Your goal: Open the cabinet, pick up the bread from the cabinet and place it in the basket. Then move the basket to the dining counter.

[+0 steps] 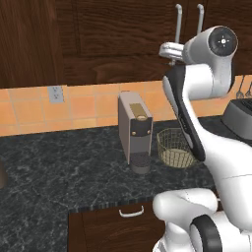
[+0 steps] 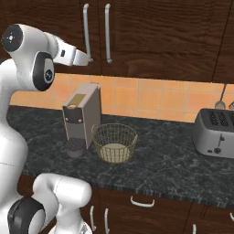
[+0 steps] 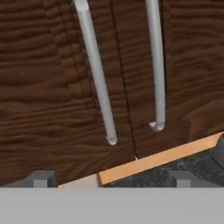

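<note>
Gripper at the closed cabinet doors

The gripper [image 2: 87,59] hangs near the lower end of the left handle [image 2: 86,32] of the cabinet [image 2: 151,32], fingers spread apart with nothing between them. The basket [image 2: 115,142] sits on the black counter [image 2: 173,169], just beside the coffee machine [image 2: 82,119].

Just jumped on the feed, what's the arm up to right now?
The gripper is raised to the cabinet, close to the lower end of the left door's handle; both doors look shut. The hand view shows the finger tips apart, with nothing between them. The basket sits empty on the black granite counter beside the coffee machine, with a toaster further right. The bread is presumably inside the cabinet.
</note>
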Controlling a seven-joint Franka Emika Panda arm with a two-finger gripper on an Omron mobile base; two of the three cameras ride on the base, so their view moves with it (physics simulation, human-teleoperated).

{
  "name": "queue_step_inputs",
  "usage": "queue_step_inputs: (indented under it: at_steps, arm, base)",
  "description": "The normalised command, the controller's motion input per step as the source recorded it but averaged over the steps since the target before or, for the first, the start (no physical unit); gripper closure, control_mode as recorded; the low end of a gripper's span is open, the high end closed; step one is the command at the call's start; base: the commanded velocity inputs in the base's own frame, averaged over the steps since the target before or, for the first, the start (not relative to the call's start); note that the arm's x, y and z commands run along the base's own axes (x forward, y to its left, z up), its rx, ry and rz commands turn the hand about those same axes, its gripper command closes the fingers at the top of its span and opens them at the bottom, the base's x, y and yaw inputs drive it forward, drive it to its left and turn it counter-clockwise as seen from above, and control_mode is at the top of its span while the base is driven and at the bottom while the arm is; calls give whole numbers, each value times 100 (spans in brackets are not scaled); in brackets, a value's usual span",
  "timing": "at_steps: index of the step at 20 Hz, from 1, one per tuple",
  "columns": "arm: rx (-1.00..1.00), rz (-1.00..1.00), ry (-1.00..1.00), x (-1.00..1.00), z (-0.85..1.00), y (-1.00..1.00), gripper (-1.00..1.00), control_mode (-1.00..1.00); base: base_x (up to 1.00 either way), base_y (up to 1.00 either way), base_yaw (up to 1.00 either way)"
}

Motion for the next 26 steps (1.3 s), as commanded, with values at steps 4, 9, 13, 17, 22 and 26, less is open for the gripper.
queue_step_inputs:
  at_steps: [4, 9, 13, 17, 22, 26]
  arm:
    - [15, -1, -10, 28, 100, -3, -100, -100]
    - [-2, 13, 1, 29, 32, -23, -100, -100]
    - [-3, 6, 1, 42, -7, -20, -100, -100]
    - [-8, 1, 12, 61, -5, -26, -100, -100]
    - [-9, 4, 11, 51, 0, 1, -100, -100]
    - [0, 5, 6, 38, 0, 12, -100, -100]
  base:
    - [0, 0, 0]
    - [0, 0, 0]
    - [0, 0, 0]
    - [0, 0, 0]
    - [0, 0, 0]
    - [0, 0, 0]
